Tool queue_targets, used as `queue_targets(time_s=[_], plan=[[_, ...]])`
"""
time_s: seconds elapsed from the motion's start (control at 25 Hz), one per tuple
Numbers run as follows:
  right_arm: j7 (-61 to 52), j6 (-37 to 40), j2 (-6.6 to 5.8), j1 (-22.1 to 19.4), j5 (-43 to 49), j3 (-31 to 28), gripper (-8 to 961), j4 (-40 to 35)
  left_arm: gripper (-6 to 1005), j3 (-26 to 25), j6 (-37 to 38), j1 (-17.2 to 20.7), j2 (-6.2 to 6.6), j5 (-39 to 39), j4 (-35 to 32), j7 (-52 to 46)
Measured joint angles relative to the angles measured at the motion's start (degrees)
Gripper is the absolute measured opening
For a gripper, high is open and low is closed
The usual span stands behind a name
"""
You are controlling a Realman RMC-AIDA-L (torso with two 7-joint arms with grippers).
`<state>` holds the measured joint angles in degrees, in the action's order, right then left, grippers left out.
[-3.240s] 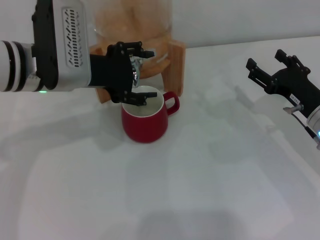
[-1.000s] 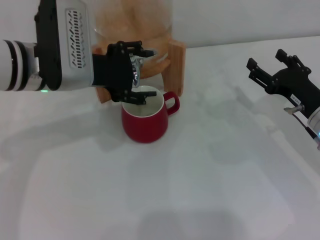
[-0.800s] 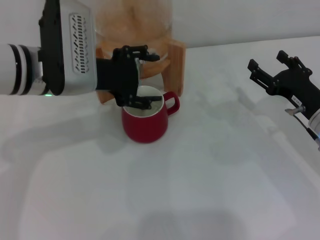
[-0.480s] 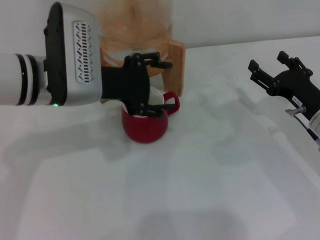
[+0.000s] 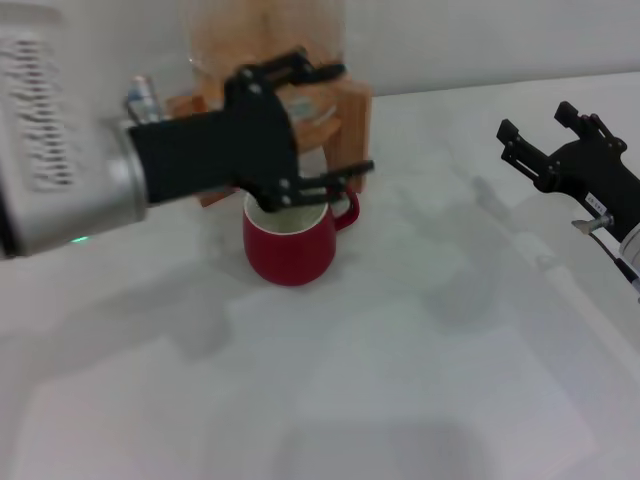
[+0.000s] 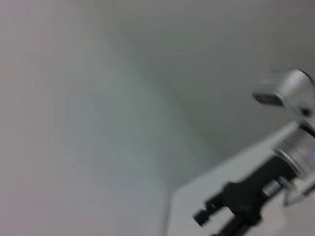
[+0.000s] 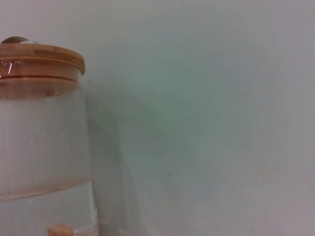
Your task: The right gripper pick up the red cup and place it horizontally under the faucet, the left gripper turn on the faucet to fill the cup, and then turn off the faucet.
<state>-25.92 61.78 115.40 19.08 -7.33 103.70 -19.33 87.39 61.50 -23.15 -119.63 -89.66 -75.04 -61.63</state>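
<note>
The red cup [image 5: 291,250] stands upright on the white table, close in front of the wooden stand [image 5: 355,118] that carries the glass dispenser [image 5: 265,30]. My left gripper [image 5: 338,122] hovers well above the cup's rim, open, with its two black fingers spread wide and nothing between them. The left arm's black wrist covers the faucet, so it is hidden. My right gripper [image 5: 541,128] hangs open and empty at the far right, well away from the cup. The right wrist view shows the dispenser's glass wall [image 7: 44,147] and wooden lid [image 7: 42,55].
A white wall rises behind the table [image 5: 420,380]. The left wrist view shows only that wall, a strip of table and the right arm [image 6: 246,201] farther off.
The left gripper has swung right and toward the camera, away from the faucet, and its fingers have stayed just as wide open. The cup and the right arm have stayed put.
</note>
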Motion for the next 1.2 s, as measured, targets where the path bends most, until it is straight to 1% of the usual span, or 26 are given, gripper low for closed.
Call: queue_targets(time_s=[0.16, 0.2, 0.24, 0.32, 0.36, 0.4, 0.44, 0.48, 0.52, 0.56, 0.6, 0.68, 0.76, 0.8, 0.84, 0.88, 0.92, 1.0, 1.2], plan=[[-0.4, 0.3, 0.0, -0.2, 0.0, 0.2, 874, 0.0, 853, 1.1, -2.7, 5.3, 0.01, 8.0, -1.6, 0.7], [-0.5, 0.4, 0.0, -0.2, 0.0, 0.5, 874, 0.0, 853, 2.5, -4.6, 8.2, 0.02, 11.6, -2.6, 1.8], [-0.5, 0.5, 0.0, -0.3, 0.0, 0.7, 874, 0.0, 852, 2.5, -4.6, 8.2, 0.02, 11.6, -2.6, 1.8], [-0.8, 1.1, -0.02, -0.4, 0.0, 1.1, 874, 0.0, 852, 4.6, -7.5, 11.7, 0.0, 15.0, -4.1, 4.3], [-1.0, 1.5, -0.05, -0.5, 0.0, 1.3, 874, 0.0, 852, 4.6, -7.5, 11.7, 0.0, 15.0, -4.1, 4.3], [-1.4, 2.0, -0.11, -0.8, 0.0, 1.4, 874, 0.0, 852, 6.8, -10.7, 14.8, -0.03, 18.1, -5.7, 7.0], [-1.7, 2.5, -0.12, -0.9, 0.0, 1.5, 874, 0.1, 852, 6.8, -10.7, 14.8, -0.03, 18.1, -5.7, 7.0], [-1.8, 2.8, -0.14, -1.0, 0.0, 1.5, 874, 0.1, 852, 10.1, -15.2, 19.0, -0.03, 22.5, -8.0, 10.5], [-2.0, 3.1, -0.14, -1.1, 0.1, 1.5, 874, 0.1, 852, 11.7, -17.1, 22.1, -0.02, 25.5, -9.1, 13.1], [-2.0, 3.5, -0.15, -1.2, 0.1, 1.5, 874, 0.1, 852, 12.0, -17.5, 22.8, -0.02, 26.4, -9.3, 13.7], [-2.1, 3.8, -0.15, -1.3, 0.1, 1.5, 874, 0.1, 852, 12.6, -18.1, 24.5, -0.03, 29.0, -9.4, 15.3], [-2.1, 4.2, -0.16, -1.4, 0.1, 1.5, 874, 0.2, 853, 13.3, -19.0, 26.7, -0.04, 34.1, -8.7, 18.2], [-2.1, 5.1, -0.18, -1.6, 0.1, 1.5, 874, 0.6, 853, 13.8, -19.5, 28.7, -0.04, 41.9, -7.0, 23.0], [-2.1, 6.3, -0.18, -1.6, 0.0, 1.5, 874, 1.3, 853, 14.0, -18.5, 30.4, -0.05, 49.9, -4.7, 28.5], [-2.1, 6.3, -0.18, -1.6, 0.0, 1.5, 874, 1.3, 853, 14.0, -17.7, 30.9, -0.05, 53.1, -3.6, 30.8], [-2.1, 7.0, -0.18, -1.7, -0.1, 1.4, 874, 1.6, 852, 14.0, -17.7, 30.9, -0.05, 53.1, -3.6, 30.8], [-2.1, 7.6, -0.18, -1.7, -0.2, 1.3, 874, 1.9, 852, 14.1, -16.0, 31.6, -0.02, 57.8, -1.6, 34.4], [-2.1, 8.5, -0.22, -1.8, -0.3, 0.9, 874, 2.3, 852, 14.2, -13.5, 32.3, -0.01, 63.3, 1.2, 38.4], [-1.9, 9.3, -0.27, -1.8, -0.4, -0.1, 874, 3.0, 853, 14.5, -5.7, 32.9, -0.09, 78.7, 9.5, 45.5]])
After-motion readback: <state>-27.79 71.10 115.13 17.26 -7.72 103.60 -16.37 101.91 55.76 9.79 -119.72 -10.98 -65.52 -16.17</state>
